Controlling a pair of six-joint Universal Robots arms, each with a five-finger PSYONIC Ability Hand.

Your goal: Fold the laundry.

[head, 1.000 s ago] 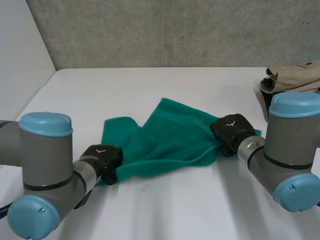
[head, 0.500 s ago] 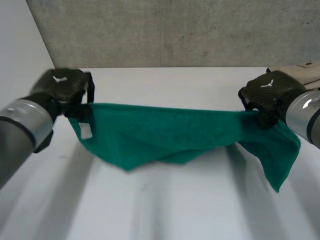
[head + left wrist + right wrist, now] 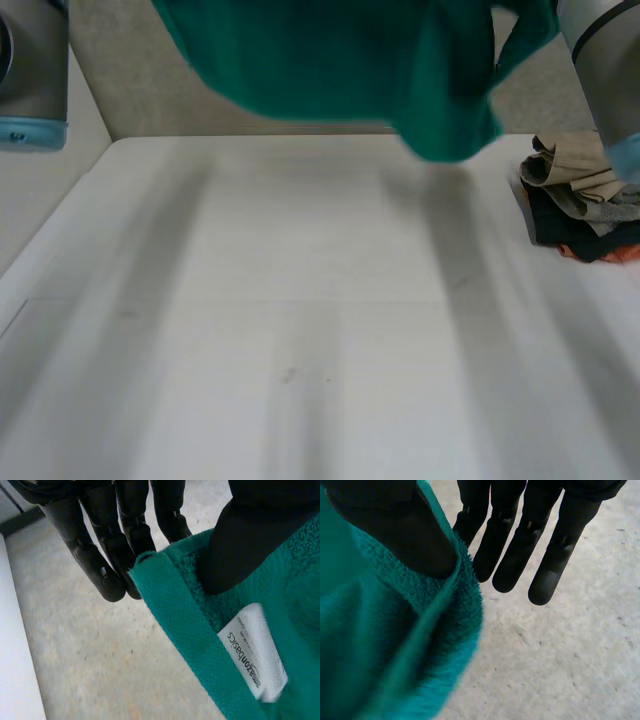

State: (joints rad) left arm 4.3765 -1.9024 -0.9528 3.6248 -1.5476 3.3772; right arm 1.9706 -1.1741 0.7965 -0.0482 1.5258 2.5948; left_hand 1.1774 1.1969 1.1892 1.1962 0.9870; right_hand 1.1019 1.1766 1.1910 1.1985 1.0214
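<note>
A grey concrete wall [image 3: 120, 80] stands behind a white bench [image 3: 300, 330], which is bare in front of me. My two arms hold the green towel [image 3: 330, 60] high in the air above the far side of the bench. It is spread between them and well clear of the surface, probably so it hangs open and flat before I lay it down for folding. At the bench's far right sits a pile of other laundry [image 3: 580, 200], beige, dark and orange, waiting its turn. My left hand [image 3: 125, 525] pinches one upper corner, thumb pressed on the cloth against nearly straight fingers [image 3: 100, 545], just beside a white label [image 3: 255, 652]. My right hand [image 3: 395, 525] pinches the opposite edge the same way, with its other fingers [image 3: 540, 545] straight and free beyond the cloth.
</note>
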